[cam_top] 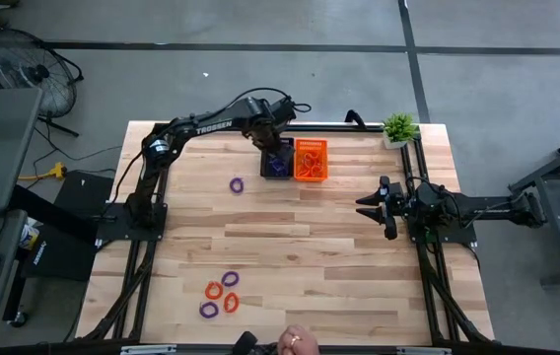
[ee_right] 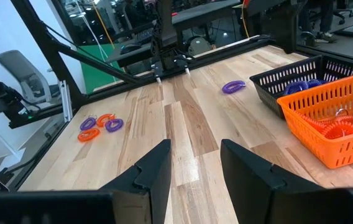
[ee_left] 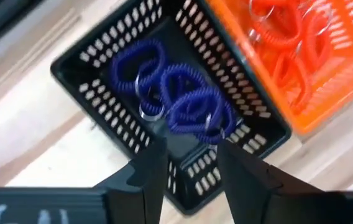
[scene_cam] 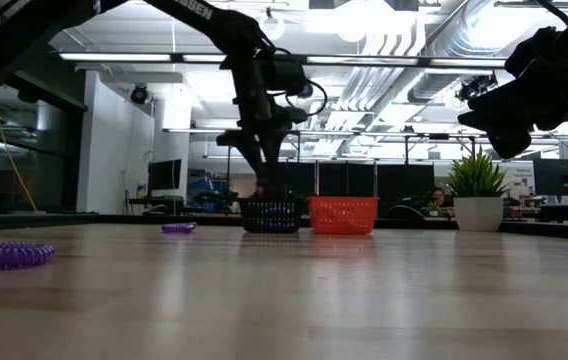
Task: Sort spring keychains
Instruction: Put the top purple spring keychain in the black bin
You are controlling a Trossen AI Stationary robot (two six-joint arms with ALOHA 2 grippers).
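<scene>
Loose keychains on table: three purple (cam_top: 237,184), two orange (cam_top: 214,290). Baskets: one black (cam_top: 278,161), one orange (cam_top: 311,160).

We saw a table (cam_top: 290,247) of pale planked wood, smooth with a soft sheen. The black basket (ee_left: 111,134) and orange basket (ee_left: 332,81) looked like slotted, slightly glossy plastic. The purple spring keychains (ee_left: 192,106) were coiled plastic cord on shiny metal rings. The left gripper's (ee_left: 192,171) fingers looked matt black.
</scene>
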